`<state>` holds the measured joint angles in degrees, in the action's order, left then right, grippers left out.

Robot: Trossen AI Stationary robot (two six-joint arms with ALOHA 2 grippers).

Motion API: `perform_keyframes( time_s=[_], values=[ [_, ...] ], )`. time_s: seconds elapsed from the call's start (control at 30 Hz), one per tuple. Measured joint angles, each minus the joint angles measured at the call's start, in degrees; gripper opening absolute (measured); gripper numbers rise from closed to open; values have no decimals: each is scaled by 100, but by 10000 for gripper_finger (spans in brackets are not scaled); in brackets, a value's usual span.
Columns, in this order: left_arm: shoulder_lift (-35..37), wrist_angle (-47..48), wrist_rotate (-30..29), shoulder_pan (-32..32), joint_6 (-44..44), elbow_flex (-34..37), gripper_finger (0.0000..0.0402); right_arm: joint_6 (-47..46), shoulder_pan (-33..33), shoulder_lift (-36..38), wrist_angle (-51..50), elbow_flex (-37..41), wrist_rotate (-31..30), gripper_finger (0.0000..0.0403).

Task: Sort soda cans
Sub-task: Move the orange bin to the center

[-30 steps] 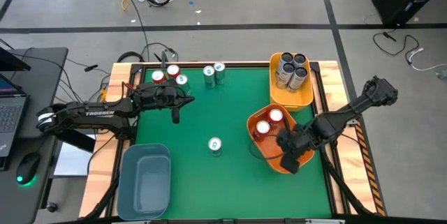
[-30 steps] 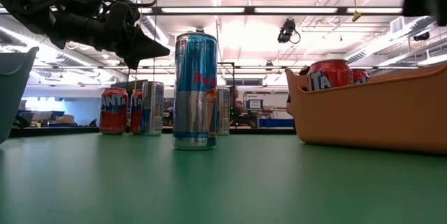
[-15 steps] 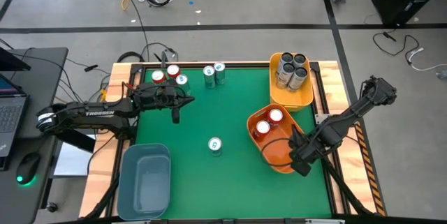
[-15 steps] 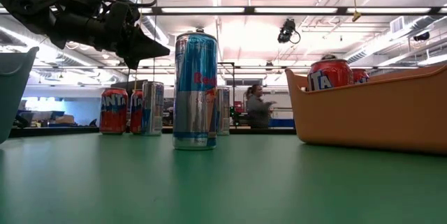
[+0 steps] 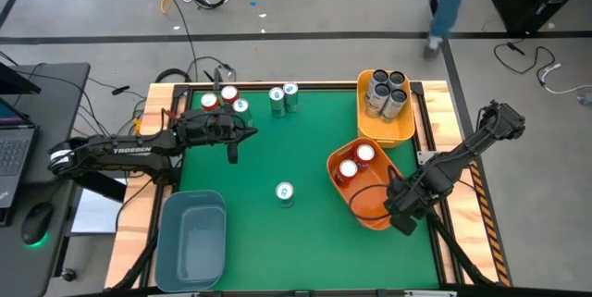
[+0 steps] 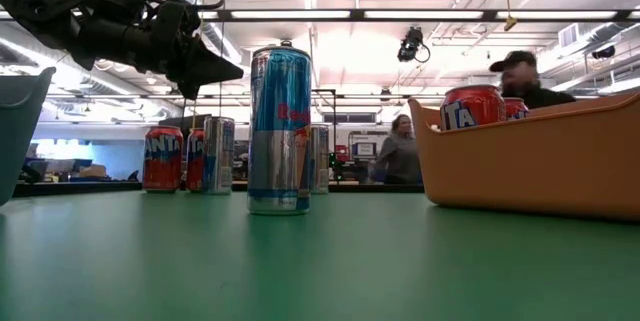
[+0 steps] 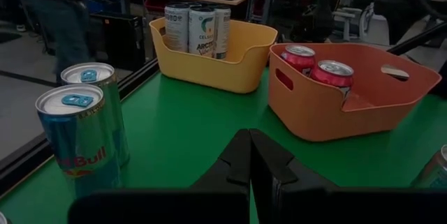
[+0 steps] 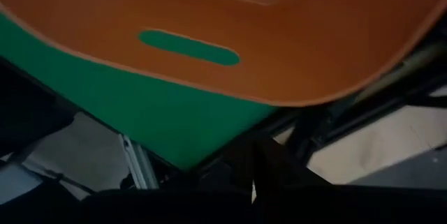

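Observation:
A lone teal-blue can (image 5: 284,192) stands upright mid-table, large in the low view (image 6: 279,129). Two red cans (image 5: 357,161) stand in the orange bin (image 5: 370,212). Several white cans (image 5: 386,93) fill the yellow bin (image 5: 407,129). Two red cans (image 5: 219,99) and three teal-blue cans (image 5: 277,98) stand along the far edge. My left gripper (image 5: 233,155) hovers shut above the table's left half, near the far-edge cans (image 7: 250,155). My right gripper (image 5: 405,218) is shut beside the orange bin's near right corner (image 8: 255,161).
A blue bin (image 5: 191,237) sits at the near left corner. The orange bin's wall with its slot handle (image 8: 188,47) fills the right wrist view. Wooden rails edge the table (image 5: 435,121). People stand in the room beyond (image 6: 400,151). Open green surface lies around the lone can.
My right gripper has moved from above the orange bin's near part toward the table's near right corner and then stayed there. The cans, the bins and my left arm have kept still. A person walks past beyond the far edge.

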<state>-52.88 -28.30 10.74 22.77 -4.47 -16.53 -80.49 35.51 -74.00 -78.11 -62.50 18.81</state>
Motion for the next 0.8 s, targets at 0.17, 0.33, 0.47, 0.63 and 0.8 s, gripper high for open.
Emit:
perform_keyframes(
  time_s=[0.17, 0.33, 0.47, 0.63, 0.8],
  values=[
    [0, -14, 0, 1, 2, 0, 2, -43, 0, 2, -8, 294, 212, 0],
    [0, -26, 0, 1, 0, 0, 2, 232, -17, 2, 522, 730, 250, 0],
    [0, -54, 0, -1, -10, 0, 2, 383, -149, 6, 652, 844, 69, 0],
    [2, -61, 0, -1, -24, -2, 2, 609, -322, 17, 681, 841, -438, 0],
    [1, -58, 0, -1, -26, -2, 2, 887, -506, 7, 687, 852, -1148, 0]
  ],
)
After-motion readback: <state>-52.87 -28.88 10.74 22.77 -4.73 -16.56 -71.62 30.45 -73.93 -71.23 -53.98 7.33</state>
